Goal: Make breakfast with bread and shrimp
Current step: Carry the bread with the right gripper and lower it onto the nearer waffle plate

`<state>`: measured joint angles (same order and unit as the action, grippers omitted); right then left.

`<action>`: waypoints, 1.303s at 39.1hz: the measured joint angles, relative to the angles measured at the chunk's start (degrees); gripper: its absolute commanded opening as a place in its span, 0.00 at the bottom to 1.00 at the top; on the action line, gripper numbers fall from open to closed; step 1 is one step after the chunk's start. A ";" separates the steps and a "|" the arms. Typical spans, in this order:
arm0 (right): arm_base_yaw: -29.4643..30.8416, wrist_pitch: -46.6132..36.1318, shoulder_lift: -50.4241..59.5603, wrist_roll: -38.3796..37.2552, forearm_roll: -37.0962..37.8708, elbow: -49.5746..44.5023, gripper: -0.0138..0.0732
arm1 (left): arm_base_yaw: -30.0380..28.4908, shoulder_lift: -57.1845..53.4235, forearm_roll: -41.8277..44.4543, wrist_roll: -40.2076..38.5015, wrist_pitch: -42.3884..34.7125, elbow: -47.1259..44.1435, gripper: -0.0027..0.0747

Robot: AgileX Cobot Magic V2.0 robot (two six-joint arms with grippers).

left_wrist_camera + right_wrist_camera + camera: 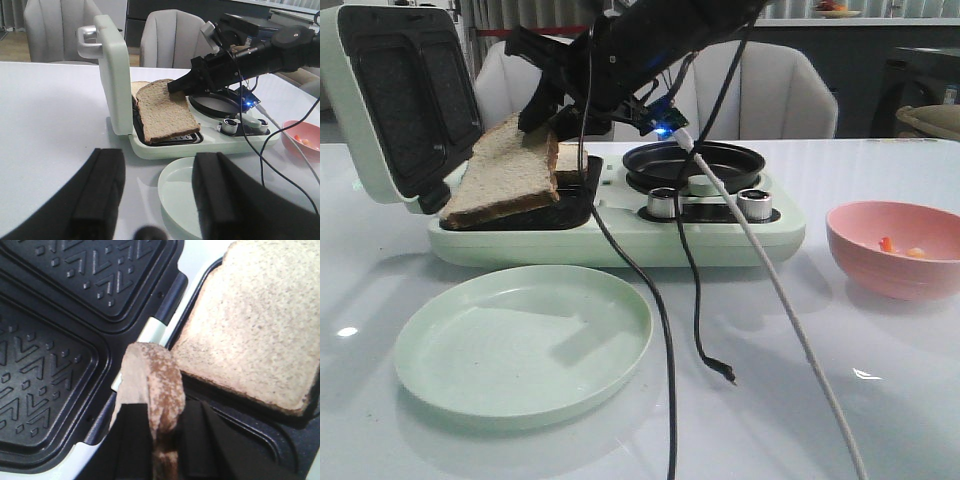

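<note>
Two slices of bread sit at the open sandwich maker. The right claw is pinched on the far top edge of the front slice, which leans tilted, its low end resting on the dark lower plate and its high end lifted at the claw. In the right wrist view the crust of this slice is squeezed between the two black fingers. The second slice lies just behind and below the claw, flat in the maker; the right wrist view shows it beside the held crust. The raised lid stands upright past the held slice, on the side away from the claw's arm. Under that arm are the small round pan and two silver knobs. A pale green plate lies on the white table nearer the camera than the claw. The pink bowl, well apart on the arm's side, holds a few orange shrimp pieces. The left claw hangs over the table near the plate, its fingers spread with nothing between them.
</note>
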<state>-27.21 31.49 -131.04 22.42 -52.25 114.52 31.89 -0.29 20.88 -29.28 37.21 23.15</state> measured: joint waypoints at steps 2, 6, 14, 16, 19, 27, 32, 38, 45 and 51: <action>0.00 0.00 0.00 -0.01 0.13 0.00 0.41 | 0.00 0.00 0.00 0.00 0.00 0.00 0.53; 0.00 -0.65 0.00 -0.01 0.13 0.00 0.41 | 0.00 0.00 0.00 0.00 0.00 0.00 0.53; 0.75 -1.96 0.00 -0.01 0.13 0.00 0.41 | 0.00 0.00 0.00 0.00 0.00 0.00 0.53; 1.22 -1.96 0.00 -0.01 -0.39 0.00 0.41 | 0.00 0.00 0.00 0.00 0.00 0.00 0.53; 2.20 -1.96 0.00 -0.01 -1.79 0.00 0.41 | 0.00 0.00 0.00 0.00 0.00 0.00 0.53; 2.93 -1.96 0.00 -0.01 -2.67 0.00 0.41 | 0.00 0.00 0.00 0.00 0.00 0.00 0.53; 2.80 -1.58 -0.39 -0.01 -4.76 0.00 0.41 | 0.00 0.00 0.00 0.00 0.00 0.00 0.53; 2.80 0.15 -1.72 -0.01 -5.38 0.11 0.41 | 0.00 0.00 0.00 0.00 0.00 0.00 0.53; 2.80 1.93 -1.87 -0.01 -5.26 0.11 0.46 | 0.00 0.00 0.00 0.00 0.00 0.00 0.53; 2.80 2.60 -1.87 0.13 -3.12 0.11 0.68 | 0.00 0.00 0.00 0.00 0.00 0.00 0.53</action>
<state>-24.41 34.09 -132.90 22.55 -55.36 114.63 31.89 -0.29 20.88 -29.28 37.21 23.15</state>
